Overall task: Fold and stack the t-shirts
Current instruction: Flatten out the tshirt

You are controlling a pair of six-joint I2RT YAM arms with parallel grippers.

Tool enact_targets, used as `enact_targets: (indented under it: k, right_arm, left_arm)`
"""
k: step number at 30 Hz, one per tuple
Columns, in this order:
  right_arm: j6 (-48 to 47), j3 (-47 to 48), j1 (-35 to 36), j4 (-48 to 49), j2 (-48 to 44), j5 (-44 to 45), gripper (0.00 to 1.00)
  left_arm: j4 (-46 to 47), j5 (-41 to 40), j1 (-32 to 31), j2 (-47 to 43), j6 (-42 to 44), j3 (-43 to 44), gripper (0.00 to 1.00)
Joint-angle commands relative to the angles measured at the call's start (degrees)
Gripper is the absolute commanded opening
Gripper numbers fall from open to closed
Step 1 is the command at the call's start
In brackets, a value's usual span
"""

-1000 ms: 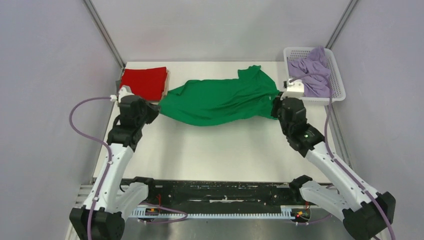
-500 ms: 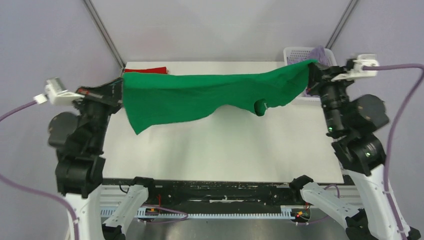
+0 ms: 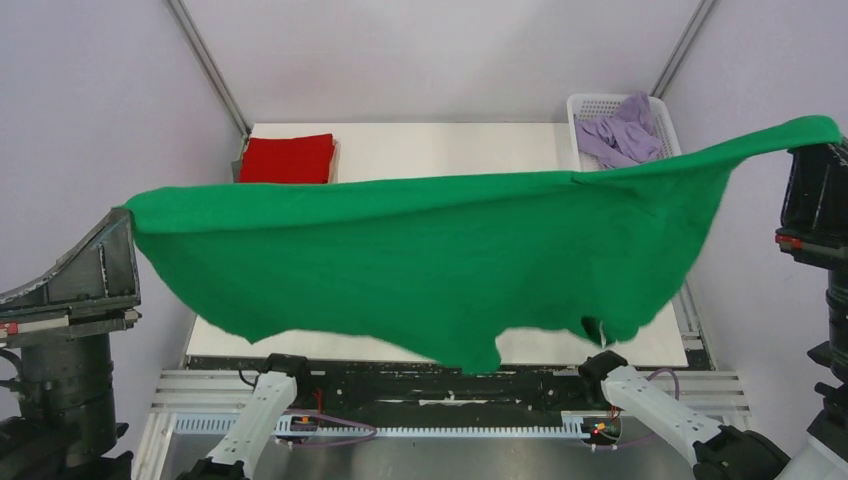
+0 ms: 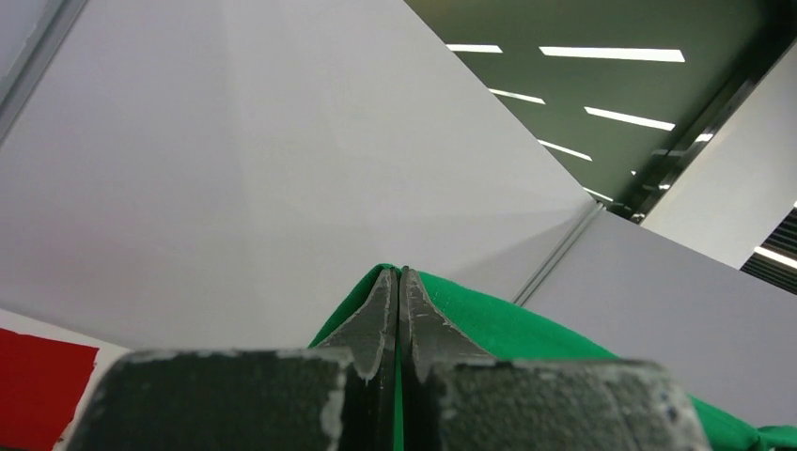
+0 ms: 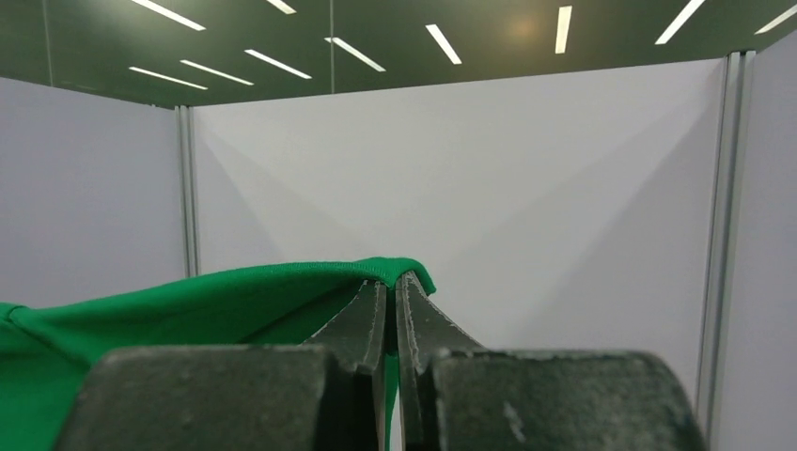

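Left gripper [image 4: 399, 274] and right gripper [image 5: 390, 282] clamp the green t-shirt [image 3: 430, 260] aloft; next I'd lay it flat mid-table

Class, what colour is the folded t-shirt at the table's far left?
The folded t-shirt is red, clearest in the top external view.

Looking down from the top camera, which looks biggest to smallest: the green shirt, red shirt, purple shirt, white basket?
1. green t-shirt, though it hangs nearer the camera.
2. white basket, partly hidden by it.
3. red t-shirt and lavender t-shirt: too alike to rank.
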Motion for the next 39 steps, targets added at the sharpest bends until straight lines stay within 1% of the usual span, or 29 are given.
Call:
enact_targets:
  k: [1, 5, 7, 9, 12, 15, 16, 18, 19, 20, 21, 22, 23, 24, 25, 26, 27, 28, 29, 30, 31, 35, 39]
  right_arm:
    - [-2.76, -4.08, -0.12, 0.28, 0.89, 4.39, 0.0]
    - [-6.65, -8.46, -0.13, 2.86, 3.25, 13.22, 0.0]
    - [-10.0, -10.74, -0.09, 3.63, 5.67, 19.67, 0.0]
    - [-12.89, -15.95, -0.13, 7.33, 7.92, 26.34, 0.0]
    - [-16.49, -26.99, -0.09, 15.86, 11.21, 33.66, 0.0]
    - [-15.79, -37.73, -0.99, 22.09, 16.47, 38.12, 0.0]
    - [-13.94, -41.08, -1.84, 23.58, 18.24, 37.53, 0.0]
    - [-10.01, -46.93, -3.78, 27.84, 23.53, 33.41, 0.0]
    - [-7.94, -49.23, -4.52, 29.85, 26.19, 31.0, 0.0]
    - [-6.11, -50.6, -5.38, 32.04, 29.85, 29.34, 0.0]
    - [-4.58, -50.75, -6.03, 32.97, 33.45, 28.06, 0.0]
    - [-3.24, -49.96, -6.51, 33.3, 38.19, 27.88, 0.03]
    - [-2.9, -47.76, -6.66, 33.14, 42.52, 27.64, 0.05]
    - [-2.64, -44.46, -6.94, 32.51, 48.02, 27.28, 0.07]
    - [-2.44, -40.59, -7.07, 30.03, 53.12, 26.52, 0.1]
    - [-2.07, -34.84, -7.07, 25.85, 57.1, 25.8, 0.19]
    - [-1.49, -30.3, -7.07, 21.1, 61.15, 25.56, 0.42]
    - [-1.48, -26.29, -7.07, 17.72, 63.57, 25.38, 0.72]
    - [-1.49, -24.05, -7.01, 16.01, 65.22, 25.38, 0.95]
    - [-0.96, -23.56, -7.07, 15.03, 65.5, 25.63, 0.98]
    - [-0.61, -24.61, -7.08, 15.16, 64.79, 25.51, 0.98]
    - [3.35, -34.8, -7.07, 17.47, 56.6, 21.8, 0.98]
    - [10.23, -47.24, -7.07, 18.6, 48.42, 10.4, 0.98]
  left_arm:
    - [-2.6, -0.84, 0.07, 0.92, 1.97, -2.2, 0.02]
    - [2.1, 0.47, 0.13, 1.0, 0.25, -12.88, 0.02]
    - [5.25, -0.38, 0.06, 1.23, -0.69, -20.88, 0.02]
    - [9.6, -1.2, 0.14, 1.18, -1.51, -29.64, 0.02]
    - [17.09, -3.78, 0.06, 2.13, -2.47, -42.62, 0.02]
    - [26.23, -9.73, 0.07, 7.48, -3.17, -56.08, 0.04]
    - [29.43, -10.9, 0.08, 10.46, -3.07, -59.85, 0.05]
    - [35.42, -11.26, 0.07, 20.22, -3.38, -64.01, 0.07]
    - [37.34, -10.73, 0.05, 24.33, -3.37, -64.64, 0.11]
    - [39.94, -10.07, 0.07, 30.05, -3.5, -64.77, 0.25]
    - [41.28, -9.52, 0.07, 34.65, -3.48, -64.18, 0.31]
    - [42.02, -8.78, 0.05, 39.42, -3.07, -62.66, 0.36]
    - [42.19, -8.74, 0.06, 43.26, -2.74, -60.78, 0.45]
    - [41.75, -9.27, 0.0, 47.02, -2.41, -58.33, 0.58]
    - [39.82, -9.73, 0.07, 50.07, -2.23, -55.26, 0.64]
    - [37.43, -9.79, 0.05, 51.87, -1.9, -52.8, 0.7]
    - [36.65, -9.16, 0.05, 53.01, -1.38, -50.75, 0.83]
    - [36.6, -8.29, -0.06, 53.29, -1.05, -49.89, 0.98]
    - [36.76, -7.48, -0.18, 53.13, -0.56, -49.25, 1.0]
    - [36.32, -6.76, -0.35, 52.8, 0.0, -48.63, 1.0]
    - [35.19, -6.12, -0.59, 52.46, 0.33, -48.21, 1.0]
    - [30.04, -3.69, -1.84, 50.28, 0.54, -48.26, 1.0]
    - [27.46, -0.73, -5.01, 47.67, 0.52, -51.83, 1.0]
